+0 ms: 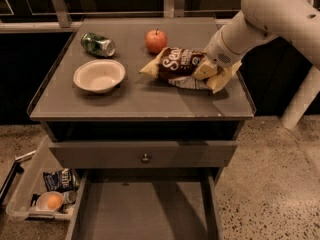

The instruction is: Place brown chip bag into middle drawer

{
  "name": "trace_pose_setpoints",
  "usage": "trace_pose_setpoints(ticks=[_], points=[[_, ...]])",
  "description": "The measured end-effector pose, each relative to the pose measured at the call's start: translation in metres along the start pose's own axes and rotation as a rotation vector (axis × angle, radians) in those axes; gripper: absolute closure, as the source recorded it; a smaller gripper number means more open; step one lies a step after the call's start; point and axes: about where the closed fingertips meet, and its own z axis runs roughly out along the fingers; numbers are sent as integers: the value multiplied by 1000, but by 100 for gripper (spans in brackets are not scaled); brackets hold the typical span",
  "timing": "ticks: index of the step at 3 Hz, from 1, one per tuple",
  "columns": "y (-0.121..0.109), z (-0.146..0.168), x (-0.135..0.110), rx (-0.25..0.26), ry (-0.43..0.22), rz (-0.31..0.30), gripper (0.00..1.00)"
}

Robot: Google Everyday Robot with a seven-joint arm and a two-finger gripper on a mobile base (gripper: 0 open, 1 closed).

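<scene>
Brown chip bag: on the grey top, right of the white bowl, lying flat.
Gripper: at the bag end far from the bowl, pinching that end tight.
Middle drawer: pulled open, low down, below and right of the bowl, well apart.
Apple: behind the bowl, off to its right.
Green can: just behind the bowl.
Clear bin: on the floor, below and left of the bowl.
</scene>
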Motion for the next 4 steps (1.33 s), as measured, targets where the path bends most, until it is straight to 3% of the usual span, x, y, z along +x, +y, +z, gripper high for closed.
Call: trace_pose_setpoints(ticks=[1,4], points=[[6,-6,4,-7,-13,-11,100],[34,-67,15,-3,-125,-56,100]])
